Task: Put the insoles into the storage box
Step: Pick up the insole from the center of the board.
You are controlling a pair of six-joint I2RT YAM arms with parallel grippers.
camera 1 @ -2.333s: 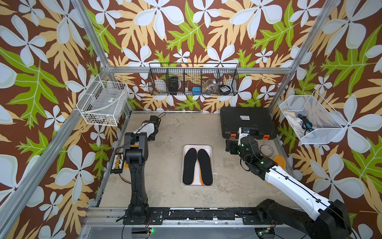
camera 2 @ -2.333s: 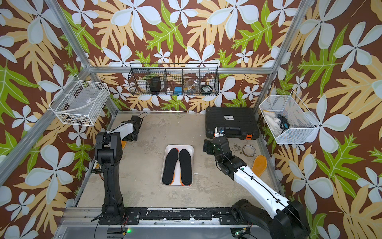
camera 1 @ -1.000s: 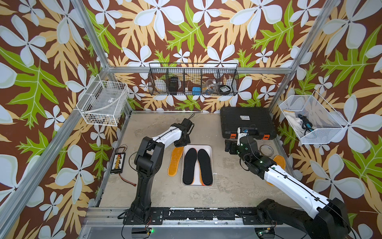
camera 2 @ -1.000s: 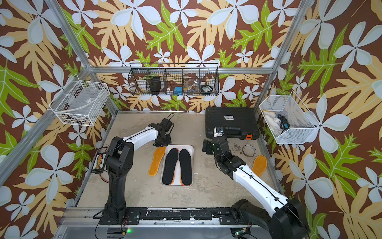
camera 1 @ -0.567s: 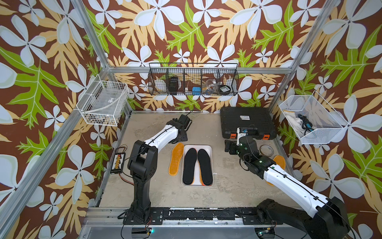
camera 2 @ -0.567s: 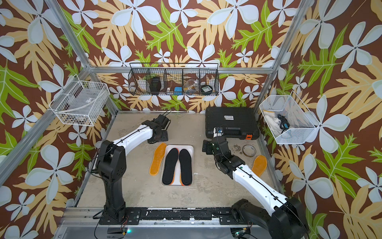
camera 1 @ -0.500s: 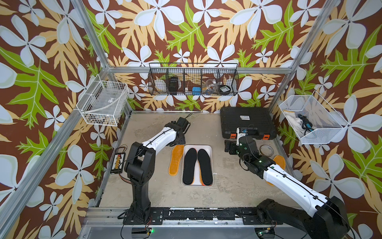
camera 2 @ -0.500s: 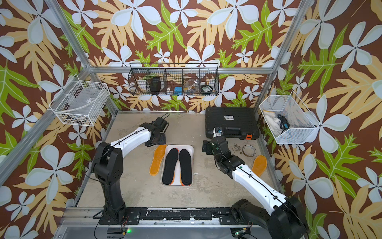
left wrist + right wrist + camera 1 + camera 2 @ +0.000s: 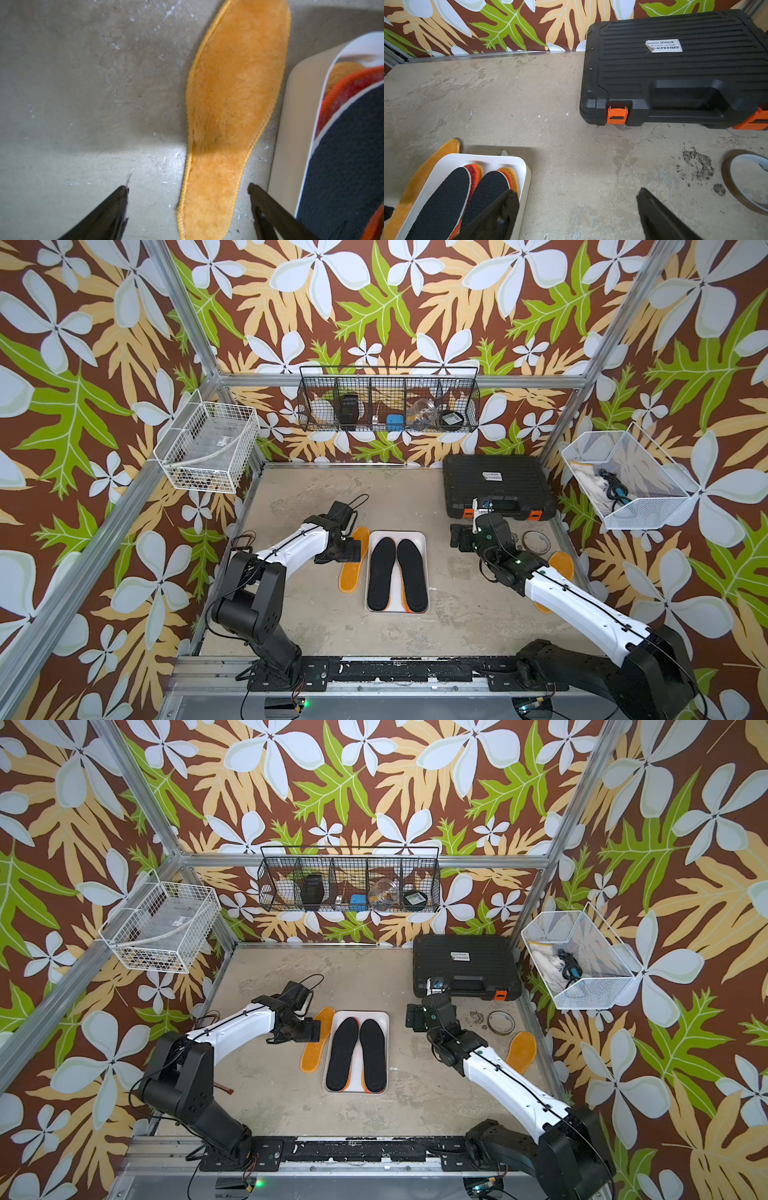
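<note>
The white storage box (image 9: pixel 397 534) (image 9: pixel 360 1014) sits mid-table with two black insoles (image 9: pixel 381 572) (image 9: pixel 444 201) lying on top of red-white (image 9: pixel 340 97) and orange ones. A fuzzy orange insole (image 9: pixel 348 578) (image 9: pixel 234 104) lies flat on the table against the box's left side. My left gripper (image 9: pixel 349 550) (image 9: pixel 188 189) hovers over its far half, open, with a finger on each side and not touching it. A second orange insole (image 9: pixel 560 565) lies at the right edge, partly behind my right arm. My right gripper (image 9: pixel 457 537) (image 9: pixel 576 193) is open over bare table, to the right of the box.
A black case with orange latches (image 9: pixel 496 485) (image 9: pixel 675 72) stands at the back right. A tape roll (image 9: pixel 536 540) (image 9: pixel 747 180) lies in front of it. Loose cables (image 9: pixel 243 537) lie at the left edge. Wire baskets (image 9: pixel 205 454) hang on the walls.
My left gripper has opened and let go of the orange insole, which now lies beside the box. The left arm moved far to the right and toward the near side. The right arm has not moved.
</note>
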